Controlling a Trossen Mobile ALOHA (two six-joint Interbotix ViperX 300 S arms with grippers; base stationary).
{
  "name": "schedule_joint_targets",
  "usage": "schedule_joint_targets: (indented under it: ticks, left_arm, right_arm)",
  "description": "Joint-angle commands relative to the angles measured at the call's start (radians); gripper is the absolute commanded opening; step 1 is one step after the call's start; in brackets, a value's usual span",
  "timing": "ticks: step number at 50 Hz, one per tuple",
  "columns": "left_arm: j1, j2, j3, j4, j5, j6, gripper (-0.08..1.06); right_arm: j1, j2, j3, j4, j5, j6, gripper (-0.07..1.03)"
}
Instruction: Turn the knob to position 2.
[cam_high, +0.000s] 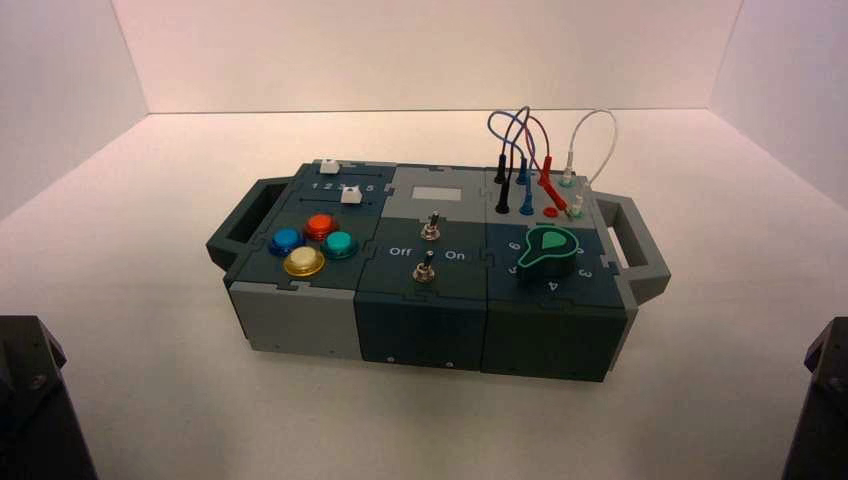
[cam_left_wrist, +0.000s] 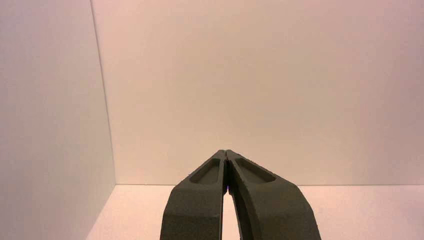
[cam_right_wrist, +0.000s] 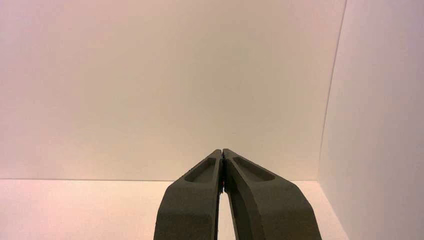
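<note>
From the high view, a dark blue-grey and grey box (cam_high: 430, 290) with a handle at each end sits on a pale table (cam_high: 150, 400), inside a white-walled enclosure. On the box's right section, near its front edge, sits the knob (cam_high: 547, 251), teardrop-shaped with a light green top and dark teal sides; its pointed tip faces toward the front-left of the box. White digits ring the knob, but position 2 cannot be picked out from this view. Behind the knob, looping wires (cam_high: 540, 135) in blue, red and white plug into a cluster of sockets at the box's back right. In the middle section, 2 small metal toggle switches (cam_high: 428, 248) stand one behind the other, with white lettering beside them. On the left section are 4 round push-buttons (cam_high: 312, 245), blue, orange-red, teal and yellow, and behind them 2 white sliders (cam_high: 338, 180) beside a straight row of white digits. The 2 arms show only as dark shapes at the bottom corners of this view, the left arm (cam_high: 35, 400) at the left and the right arm (cam_high: 822, 400) at the right, both well apart from the box. In the left wrist view, the left gripper (cam_left_wrist: 226, 152) has its fingers pressed together at the tips, pinching nothing, pointed at a bare wall corner. In the right wrist view, the right gripper (cam_right_wrist: 221, 151) likewise has its fingers pressed together, pinching nothing, facing a bare wall corner.
</note>
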Motion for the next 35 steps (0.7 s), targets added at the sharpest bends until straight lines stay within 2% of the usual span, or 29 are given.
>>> schedule_joint_targets:
  ticks: [1,17,23,29,35]
  left_arm:
    - [-0.003,0.006,-0.028,0.002,-0.002,0.000,-0.03]
    - [-0.005,0.005,-0.028,0.002,0.008,0.000,-0.03]
    - [-0.005,0.009,-0.029,0.002,0.012,0.002,-0.03]
    - [-0.009,0.017,-0.035,0.000,0.034,-0.003,-0.03]
    - [-0.060,0.029,-0.046,0.000,0.086,-0.008,-0.03]
  right_arm:
    - [0.000,0.003,-0.023,0.003,-0.006,0.003,-0.02]
    - [0.000,0.003,-0.023,0.005,-0.005,0.006,-0.03]
    - [0.011,0.005,-0.028,0.006,0.018,0.012,-0.03]
    - [0.058,0.005,-0.041,0.012,0.078,0.012,-0.03]
    - [0.147,0.008,-0.061,0.031,0.170,0.012,-0.03]
